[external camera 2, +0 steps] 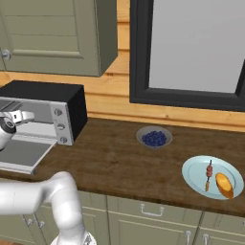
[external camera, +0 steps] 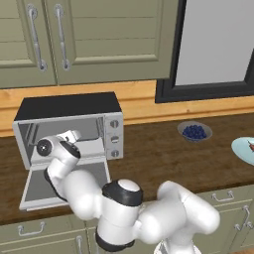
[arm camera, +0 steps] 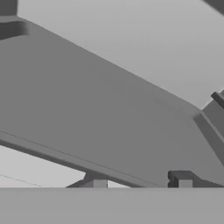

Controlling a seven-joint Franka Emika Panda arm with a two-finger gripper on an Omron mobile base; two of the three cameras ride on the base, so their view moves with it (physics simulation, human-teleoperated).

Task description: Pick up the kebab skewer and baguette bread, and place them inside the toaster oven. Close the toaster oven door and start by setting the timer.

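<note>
Dark wood counter [external camera 2: 110, 162] runs below olive cabinets. At left of the left base frame the toaster oven [external camera: 69, 130] stands with the toaster oven door [external camera: 67, 184] dropped flat. Gripper [arm camera: 142, 183] sits at the oven mouth, finger tips [arm camera: 184, 183] apart with grey interior between them and nothing visibly held; how far apart is hard to judge. At lower right of the right base frame, kebab skewer [external camera 2: 208, 175] and baguette bread [external camera 2: 224, 185] lie side by side on a pale blue plate [external camera 2: 194, 176]. Blueberry bowl [external camera 2: 154, 138] sits mid-counter.
</note>
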